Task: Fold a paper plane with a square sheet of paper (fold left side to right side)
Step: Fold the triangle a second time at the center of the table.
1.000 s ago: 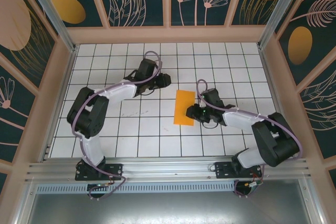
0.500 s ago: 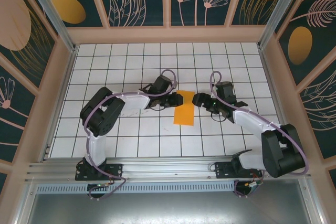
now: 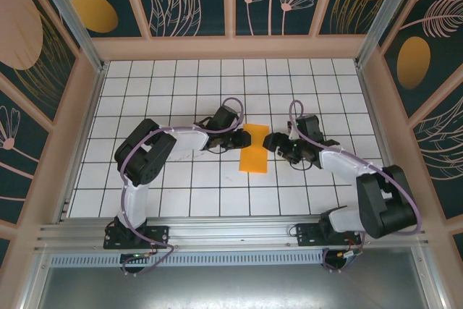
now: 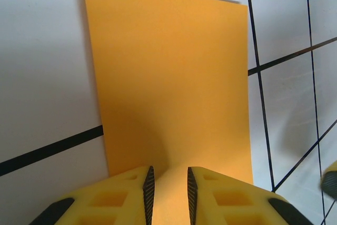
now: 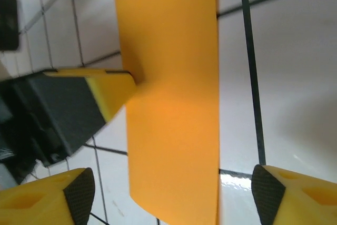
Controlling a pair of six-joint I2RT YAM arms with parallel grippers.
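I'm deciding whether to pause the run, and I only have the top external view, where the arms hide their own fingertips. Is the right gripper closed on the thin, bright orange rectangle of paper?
Observer: No. The right wrist view shows the right gripper wide open, with one finger on each side of the orange paper and neither touching it.
Operator: And the left gripper?
Observer: In the left wrist view the left gripper has its fingers a narrow gap apart at the paper's near edge, with paper showing between them.
Operator: Is it actually touching the paper?
Observer: Yes. The right wrist view shows its yellow fingertip meeting the paper's long edge.
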